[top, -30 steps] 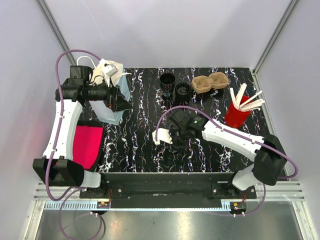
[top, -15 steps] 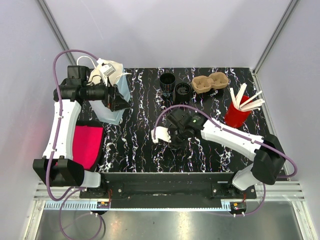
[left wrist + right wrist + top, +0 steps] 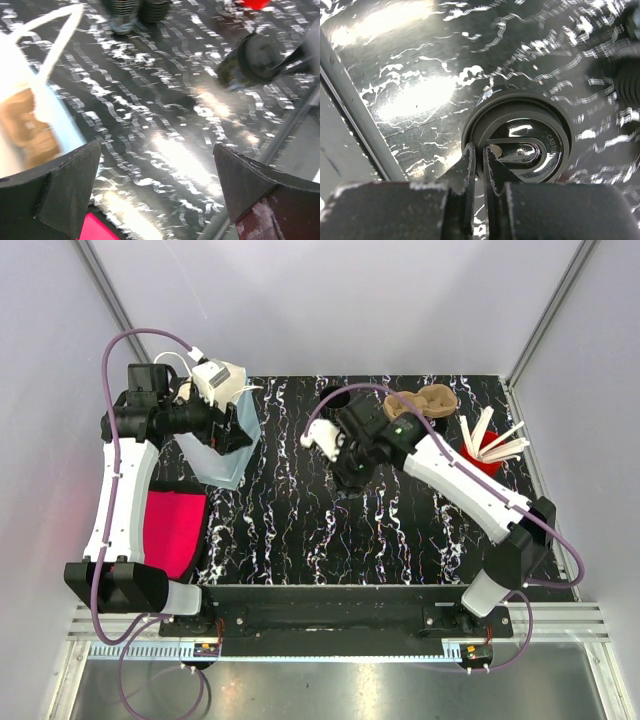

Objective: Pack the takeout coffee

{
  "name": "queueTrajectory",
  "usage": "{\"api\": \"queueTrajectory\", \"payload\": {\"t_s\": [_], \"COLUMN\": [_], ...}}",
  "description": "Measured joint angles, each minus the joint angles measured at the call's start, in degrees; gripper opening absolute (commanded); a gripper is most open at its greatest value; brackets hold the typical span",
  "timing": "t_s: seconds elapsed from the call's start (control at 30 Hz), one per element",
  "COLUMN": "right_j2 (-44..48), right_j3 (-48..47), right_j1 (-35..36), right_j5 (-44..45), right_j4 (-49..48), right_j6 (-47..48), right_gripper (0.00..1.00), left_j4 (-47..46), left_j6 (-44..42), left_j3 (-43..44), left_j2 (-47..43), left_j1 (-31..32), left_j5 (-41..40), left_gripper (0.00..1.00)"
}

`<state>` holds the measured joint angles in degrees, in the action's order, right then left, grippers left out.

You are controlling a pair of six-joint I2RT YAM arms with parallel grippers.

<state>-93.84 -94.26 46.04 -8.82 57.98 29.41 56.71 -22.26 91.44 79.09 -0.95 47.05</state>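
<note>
my right gripper pinches the rim of the round black plastic coffee lid; my left gripper is spread wide beside the translucent white plastic bag.

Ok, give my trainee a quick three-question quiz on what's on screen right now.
1. True or false: the right gripper is pinching the rim of the black lid.
2. Which one has its jaws wide open? A) left gripper B) right gripper
3. What colour is the cloth lying flat?
Key: 1 true; 2 A; 3 pink.
</note>
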Motion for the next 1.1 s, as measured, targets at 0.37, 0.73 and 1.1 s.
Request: {"api": "queueTrajectory", "payload": {"t_s": [0.37,0.73,1.1], "right_j2": [-1.95,-2.03,-2.03], "right_j3": [-8.52,-10.84,-12.50], "right_j1": [-7.52,-11.23,-11.63], "right_j5": [-2.71,-4.72,-4.85], "right_j4": [7.98,9.27,9.84], "right_j6": [-8.46,-10.25,-10.23], "right_gripper": [0.00,0.00,0.00], "left_j4": [-6.80,-10.38,-11.19], "left_j6": [-2.10,-4.44,-5.46], "left_j3": [-0.09,-0.09,0.79], "left_j2": [0.00,3.67,12.83], "left_j1": [0.04,0.20,0.50], "left_j5": [-13.90,-18.49,-20.61], "left_gripper": [0.99,0.99,0.69]}}
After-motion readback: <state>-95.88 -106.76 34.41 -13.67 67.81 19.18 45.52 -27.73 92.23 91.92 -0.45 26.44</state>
